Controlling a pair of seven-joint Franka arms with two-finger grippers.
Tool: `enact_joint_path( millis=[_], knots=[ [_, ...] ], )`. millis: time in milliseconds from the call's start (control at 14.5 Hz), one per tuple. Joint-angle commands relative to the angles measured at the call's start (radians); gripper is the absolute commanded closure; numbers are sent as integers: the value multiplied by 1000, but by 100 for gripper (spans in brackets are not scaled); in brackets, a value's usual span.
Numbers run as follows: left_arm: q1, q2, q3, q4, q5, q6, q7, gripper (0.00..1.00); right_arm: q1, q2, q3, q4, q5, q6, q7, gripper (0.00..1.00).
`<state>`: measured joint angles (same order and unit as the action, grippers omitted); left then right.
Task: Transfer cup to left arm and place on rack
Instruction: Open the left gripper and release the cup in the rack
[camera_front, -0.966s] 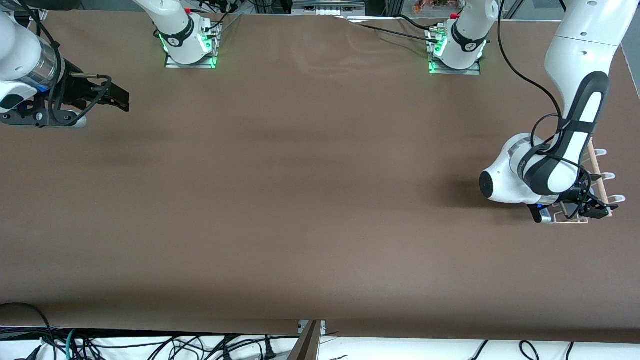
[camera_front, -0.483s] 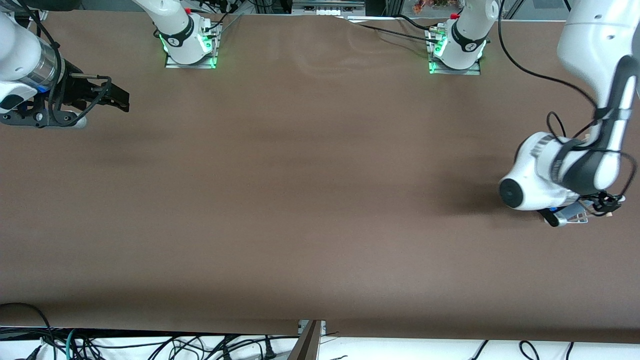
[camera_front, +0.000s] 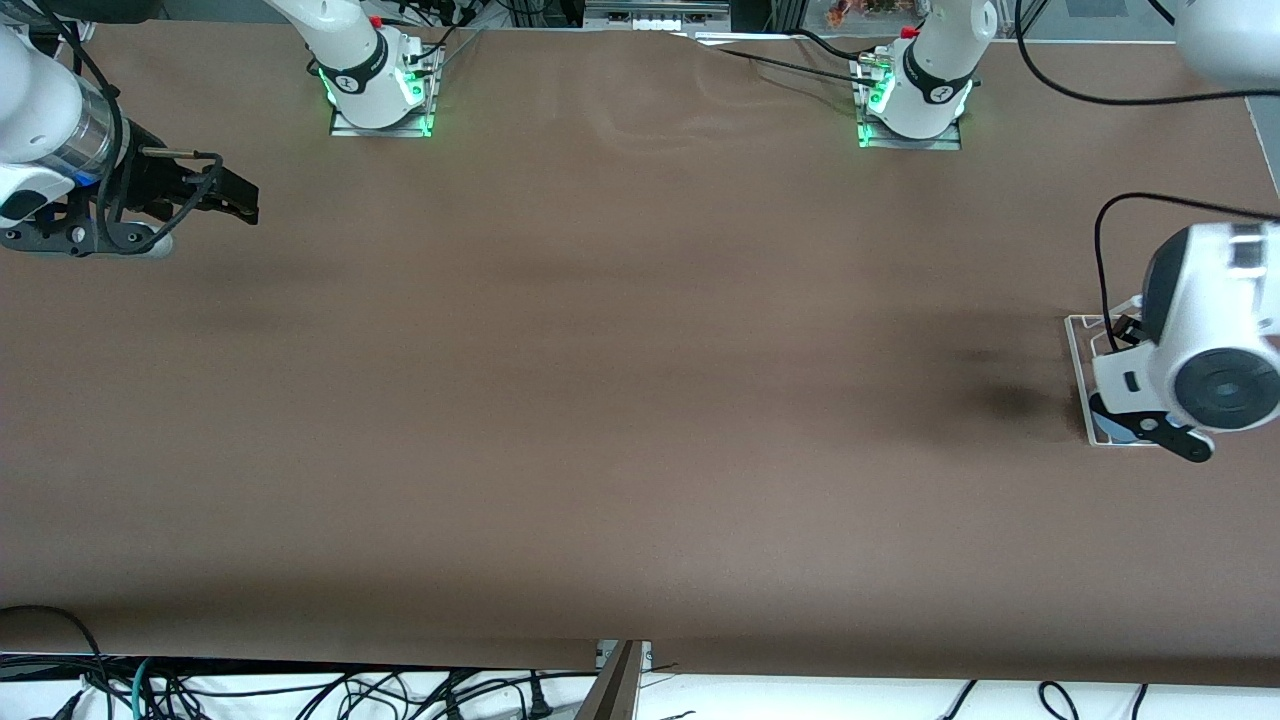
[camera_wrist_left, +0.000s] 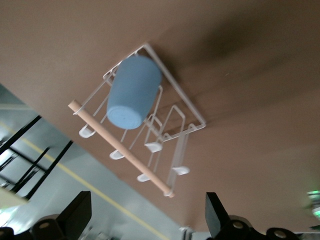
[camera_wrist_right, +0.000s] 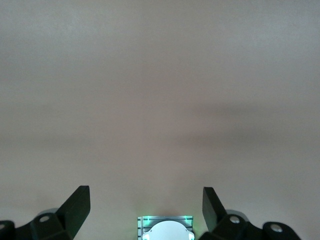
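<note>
We see the left tool (camera_wrist_left: 145, 220) lifted off the rack (camera_wrist_left: 172, 92) since a second ago, standing wide and empty — the cup (camera_wrist_left: 132, 92) sits on the prongs (placement looks done). Right tool (camera_front: 225, 195) waits wide over the counter (camera_front: 620, 400).

Left arm (camera_front: 1205, 340) hangs over white rack (camera_front: 1078, 345) at its end of brown table (camera_front: 600, 400); right gripper (camera_front: 235, 195) open, waiting over its end.
</note>
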<state>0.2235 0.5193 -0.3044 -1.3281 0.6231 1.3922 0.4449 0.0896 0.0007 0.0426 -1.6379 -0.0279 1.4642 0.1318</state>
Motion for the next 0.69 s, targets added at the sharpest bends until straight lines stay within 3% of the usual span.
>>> enact_joint_path(
  millis=[0,207,414,621],
  knots=[
    [-4,11,-34,119,-135,-36,8,0,1,5,-1,20,-6,-7,3,1],
    [-7,-7,-48,222,-209,-59,9,0,-1,5,-3,18,-4,-7,3,1],
    [-53,-115,-10,205,-334,-24,5,0,-1,9,-3,18,-4,-7,3,1],
    [-99,-339,138,-84,-576,133,-169,0,-1,9,-3,18,-4,-7,3,1]
  ],
)
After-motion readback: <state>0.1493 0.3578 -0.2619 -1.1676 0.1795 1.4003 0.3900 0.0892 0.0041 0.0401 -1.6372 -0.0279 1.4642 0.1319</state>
